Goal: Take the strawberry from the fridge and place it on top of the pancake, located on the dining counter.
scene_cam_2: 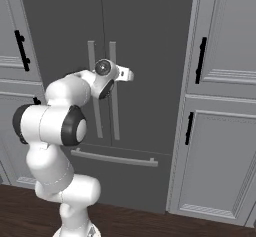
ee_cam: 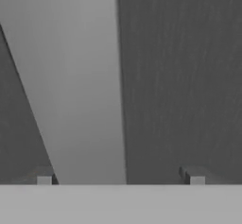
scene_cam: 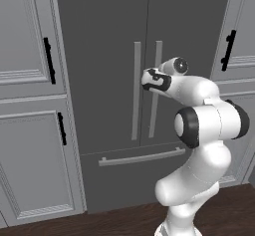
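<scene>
One fridge (scene_cam: 104, 46), perhaps four cabinets (scene_cam: 30, 36).

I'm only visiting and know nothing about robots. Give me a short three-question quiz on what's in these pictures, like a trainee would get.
1. True or false: the fridge doors are shut.
2. Which fridge handle is the gripper at? A) left door bar B) right door bar C) drawer bar
3. Fill in: the gripper's fingers stand ____, with the bar between them.

Key
1. True; both doors are flush, nothing of the inside shows.
2. B.
3. Open; in the hand view the tips sit on either side of the pale bar, not pressing it.
</scene>
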Robot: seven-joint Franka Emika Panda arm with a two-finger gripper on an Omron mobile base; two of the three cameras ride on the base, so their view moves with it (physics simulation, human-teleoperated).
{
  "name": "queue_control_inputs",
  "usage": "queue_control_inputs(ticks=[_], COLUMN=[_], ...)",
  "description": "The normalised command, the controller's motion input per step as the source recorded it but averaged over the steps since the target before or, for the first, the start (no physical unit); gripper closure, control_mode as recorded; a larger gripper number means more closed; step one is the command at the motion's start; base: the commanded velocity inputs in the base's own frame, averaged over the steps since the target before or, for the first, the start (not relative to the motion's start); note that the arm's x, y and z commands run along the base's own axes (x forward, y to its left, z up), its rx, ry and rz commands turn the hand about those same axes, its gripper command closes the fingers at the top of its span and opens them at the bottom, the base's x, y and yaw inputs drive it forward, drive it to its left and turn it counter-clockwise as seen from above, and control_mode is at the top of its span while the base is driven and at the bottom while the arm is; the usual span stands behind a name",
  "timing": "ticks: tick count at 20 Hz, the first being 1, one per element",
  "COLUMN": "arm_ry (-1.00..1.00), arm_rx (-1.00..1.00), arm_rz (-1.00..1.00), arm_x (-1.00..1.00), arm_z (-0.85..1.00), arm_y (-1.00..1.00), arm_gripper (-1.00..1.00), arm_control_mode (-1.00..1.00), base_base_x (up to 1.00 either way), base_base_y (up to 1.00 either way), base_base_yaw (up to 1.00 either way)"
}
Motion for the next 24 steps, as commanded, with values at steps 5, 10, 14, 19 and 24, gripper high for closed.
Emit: queue_control_inputs(ticks=[5, 10, 14, 19, 24], arm_ry=[0.04, 0.12, 0.1, 0.1, 0.02], arm_rx=[0.0, 0.03, 0.09, 0.11, 0.17], arm_rz=[-0.01, -0.04, -0.02, -0.01, -0.03], arm_x=[-0.02, -0.55, -0.77, -0.87, -1.0], arm_z=[0.0, 0.0, 0.0, 0.01, 0.0], arm_y=[-0.05, -0.53, -0.85, -0.96, -1.0], arm_gripper=[1.0, 1.0, 1.0, 1.0, 1.0], arm_control_mode=[-1.0, -1.0, -1.0, -1.0, -1.0], base_base_x=[0.0, 0.0, 0.0, 0.0, 0.0], base_base_y=[0.0, 0.0, 0.0, 0.0, 0.0], base_base_yaw=[0.0, 0.0, 0.0, 0.0, 0.0])
